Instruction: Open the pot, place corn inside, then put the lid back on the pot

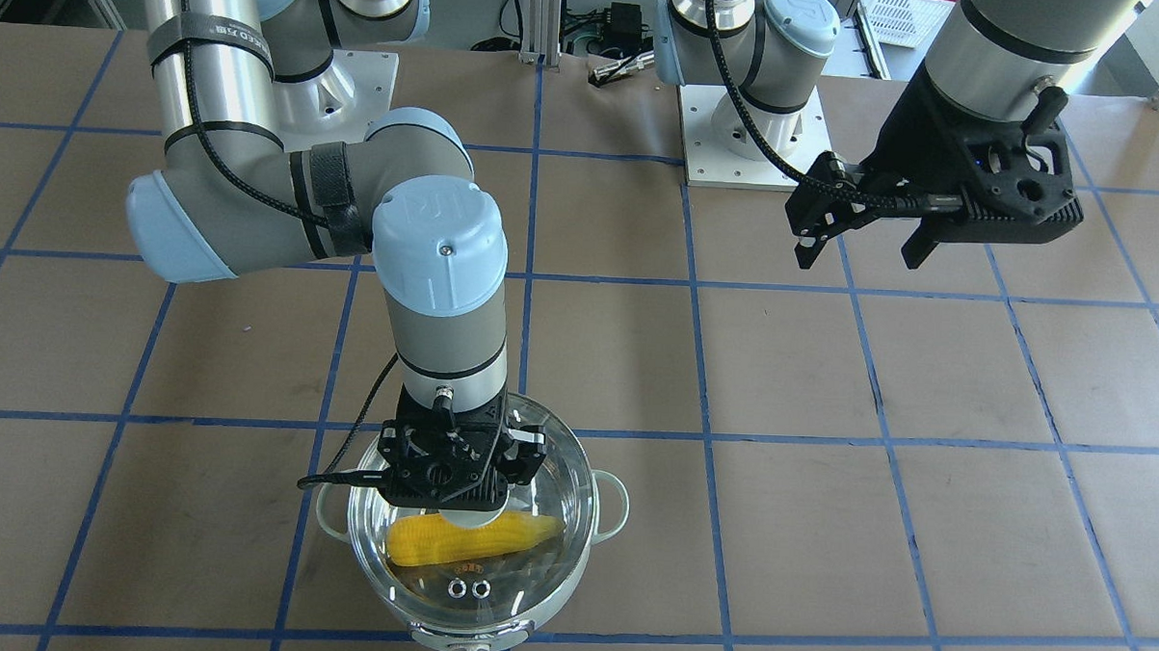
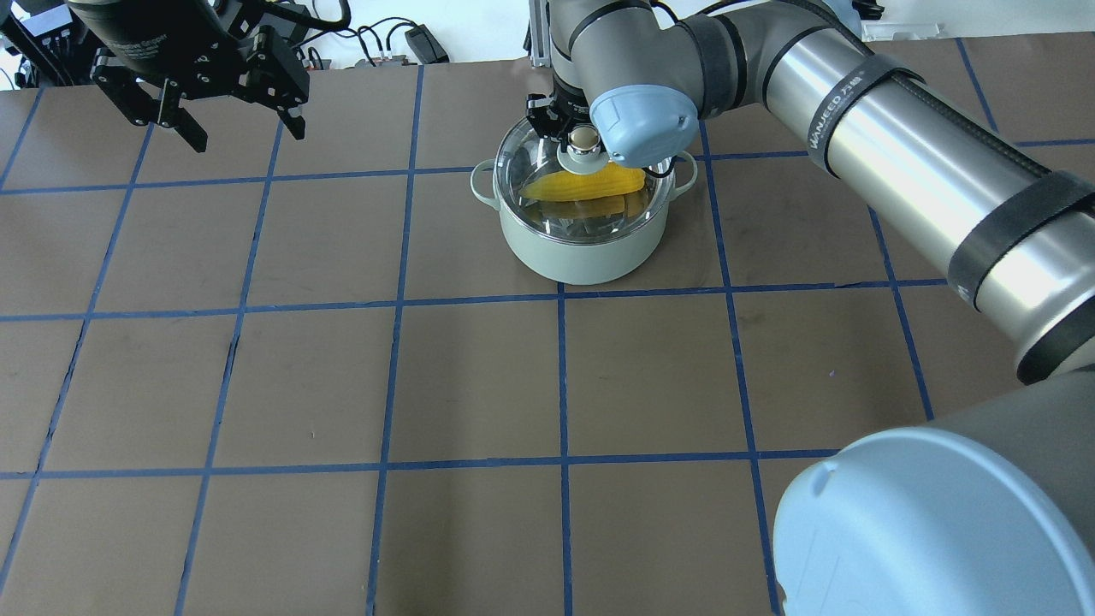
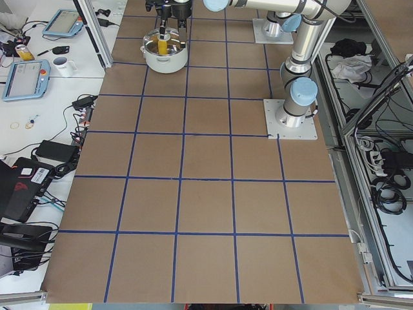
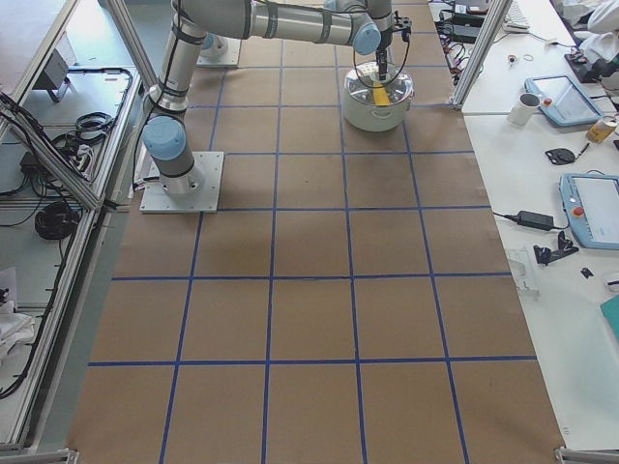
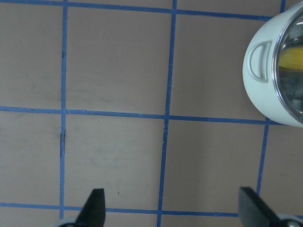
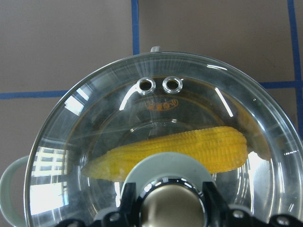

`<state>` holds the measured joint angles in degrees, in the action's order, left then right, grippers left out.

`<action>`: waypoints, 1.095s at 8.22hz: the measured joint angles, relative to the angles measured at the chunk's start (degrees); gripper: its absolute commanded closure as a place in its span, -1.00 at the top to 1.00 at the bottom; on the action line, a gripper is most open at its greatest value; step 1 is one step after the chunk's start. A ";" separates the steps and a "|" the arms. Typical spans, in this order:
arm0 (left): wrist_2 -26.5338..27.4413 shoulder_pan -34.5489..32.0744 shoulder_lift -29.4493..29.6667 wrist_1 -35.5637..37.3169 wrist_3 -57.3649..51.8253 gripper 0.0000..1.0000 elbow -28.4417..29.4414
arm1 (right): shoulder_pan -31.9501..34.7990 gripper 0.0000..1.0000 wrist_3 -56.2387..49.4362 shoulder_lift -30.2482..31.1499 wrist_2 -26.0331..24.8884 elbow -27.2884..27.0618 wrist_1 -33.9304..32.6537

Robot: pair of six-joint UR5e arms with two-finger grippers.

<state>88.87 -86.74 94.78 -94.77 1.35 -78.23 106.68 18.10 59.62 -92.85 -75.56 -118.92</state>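
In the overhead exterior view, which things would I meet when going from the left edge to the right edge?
left gripper → pot, holding the corn under its lid → silver forearm of the right arm. The right gripper, at the lid's knob, overlaps the pot, so it is left out.

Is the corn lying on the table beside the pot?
No, the corn lies inside the pot, visible through the clear glass lid over it.

Table (image 2: 479,376): brown paper, blue tape grid. White bench (image 3: 45,103) past the far edge holds mug (image 3: 63,64), pendant (image 3: 24,79), second pendant (image 3: 64,22) and power brick (image 3: 55,150). White basket (image 1: 899,14) sits behind the robot-side edge, toward its left corner.
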 measured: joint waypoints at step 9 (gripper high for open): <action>-0.63 -0.19 0.14 -0.31 5.92 1.00 -0.29 | -0.02 1.00 0.30 -0.60 -0.23 -0.31 -1.86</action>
<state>88.24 -86.93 94.92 -95.08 7.26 -78.52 106.65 18.40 59.01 -93.09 -75.87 -120.78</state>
